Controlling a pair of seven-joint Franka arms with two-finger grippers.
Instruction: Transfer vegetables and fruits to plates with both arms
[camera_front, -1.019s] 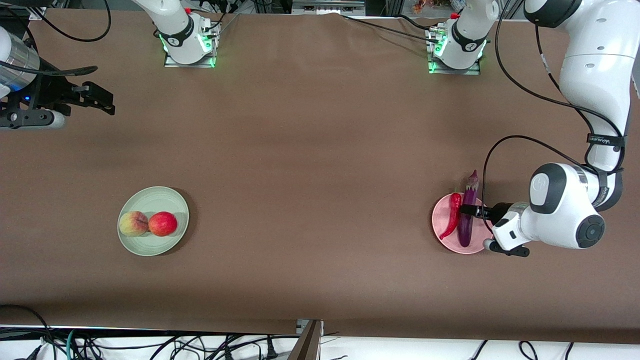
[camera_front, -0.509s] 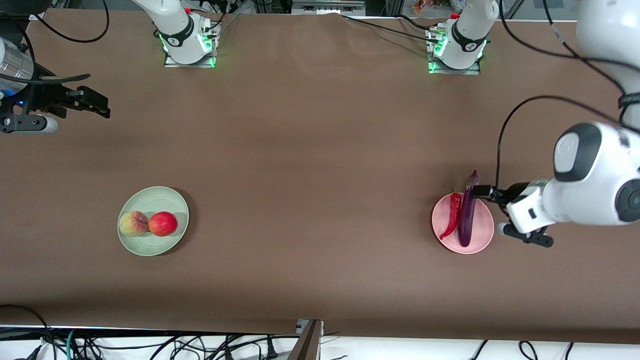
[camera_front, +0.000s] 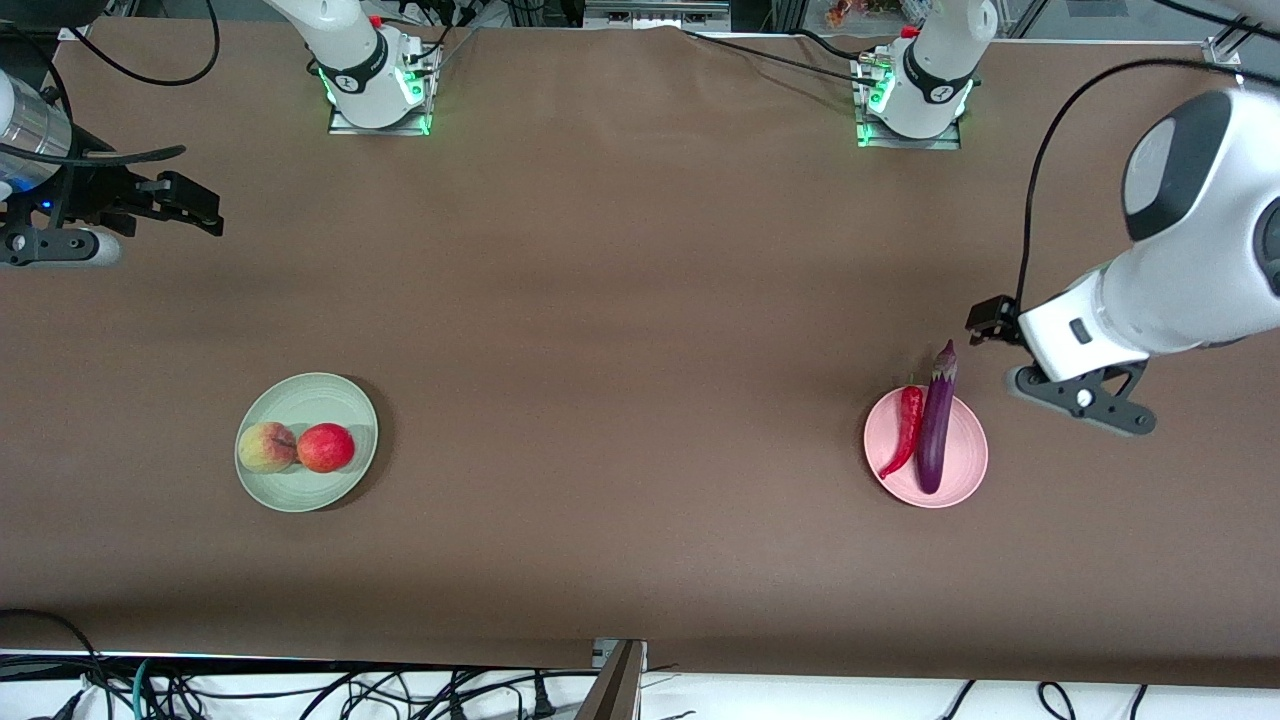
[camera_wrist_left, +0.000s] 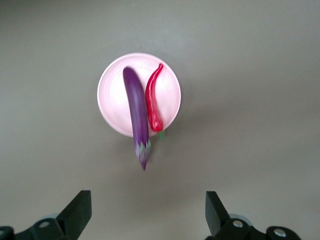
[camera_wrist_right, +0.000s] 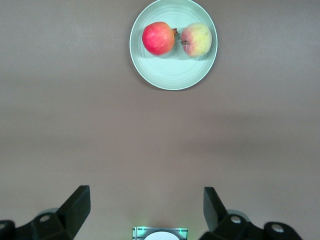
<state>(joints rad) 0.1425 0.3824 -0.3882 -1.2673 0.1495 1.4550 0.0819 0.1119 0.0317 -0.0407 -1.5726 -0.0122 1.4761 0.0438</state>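
Since a second ago our left gripper (camera_front: 985, 325) has lifted off the eggplant (camera_front: 936, 425) and risen clear; it now hangs empty with its jaws wide apart, over bare table beside the pink plate (camera_front: 965, 475). The eggplant and chili pepper (camera_front: 905, 430) lie side by side on that plate, the eggplant's stem cap overhanging the rim. Toward the right arm's end of the table from it, the peach (camera_front: 266, 447) and red fruit (camera_front: 326, 447) sit on the green plate (camera_front: 300, 395). Our right gripper (camera_front: 185, 205) waits, spread and empty. We judge everything placed; retreat straight up, avoiding that stem.
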